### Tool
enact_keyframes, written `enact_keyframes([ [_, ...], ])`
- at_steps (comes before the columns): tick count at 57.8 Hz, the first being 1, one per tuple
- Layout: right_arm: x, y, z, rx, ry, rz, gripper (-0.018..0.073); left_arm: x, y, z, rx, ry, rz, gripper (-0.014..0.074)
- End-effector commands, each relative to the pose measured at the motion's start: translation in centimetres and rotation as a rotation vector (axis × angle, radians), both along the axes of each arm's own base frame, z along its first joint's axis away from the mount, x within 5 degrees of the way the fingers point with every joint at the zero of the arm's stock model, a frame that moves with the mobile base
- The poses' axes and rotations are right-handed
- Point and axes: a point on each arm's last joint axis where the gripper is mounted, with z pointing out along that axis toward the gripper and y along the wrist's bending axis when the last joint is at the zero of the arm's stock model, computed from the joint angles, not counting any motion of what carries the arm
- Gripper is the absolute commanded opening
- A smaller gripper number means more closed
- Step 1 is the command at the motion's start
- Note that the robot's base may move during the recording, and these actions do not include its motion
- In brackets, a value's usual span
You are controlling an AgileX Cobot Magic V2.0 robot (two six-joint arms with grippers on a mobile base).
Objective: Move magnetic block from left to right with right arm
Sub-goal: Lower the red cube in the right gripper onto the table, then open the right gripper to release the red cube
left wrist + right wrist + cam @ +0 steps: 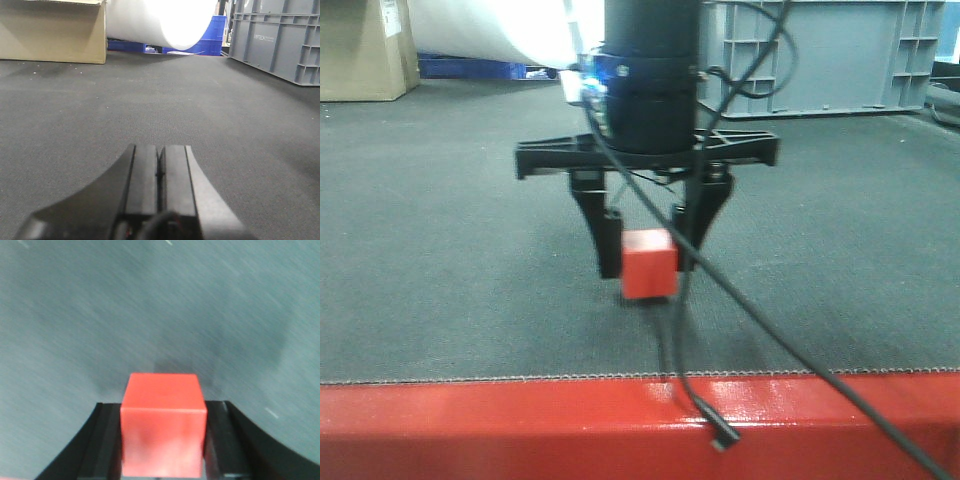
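Magnetic block [648, 264], a small red cube, sits clamped between the two black fingers of the right pincer [646, 248], apparently lifted a little off the dark grey mat of the table [440, 300], near the front edge and just behind the glossy red table-edge strip [520, 425]. In the right wrist view the cube fills the space between the fingers, one flat face turned to the camera and its top face level; being a cube it has no long axis, and its edges run square to the fingers. The left pincer [159, 175] is held well above bare mat, its fingers pressed together on nothing. A black cable [790, 345] drapes from the right arm across the front of the strip. Judging by the blur in the wrist view, the carry to the right is under way; it would go best with the grip kept firm, the block held level and clear of the mat, and the trailing cable kept from snagging before the block is lowered flat and let go.
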Motion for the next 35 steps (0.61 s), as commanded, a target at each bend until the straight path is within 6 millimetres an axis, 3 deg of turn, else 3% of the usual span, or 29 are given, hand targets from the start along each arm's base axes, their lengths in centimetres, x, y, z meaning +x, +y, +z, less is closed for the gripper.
enact_keyframes([
  [1, -0.22, 0.37, 3.18, 0.080, -0.071, -0.026, 0.0305, -0.12, 0.05, 0.53, -0.015, -0.086, 0.004, -0.0117],
  [35, -0.39, 0.66, 3.10, 0.100, -0.053, -0.060, 0.0305, -0.12, 0.05, 0.53, -0.015, -0.086, 0.004, -0.0117],
])
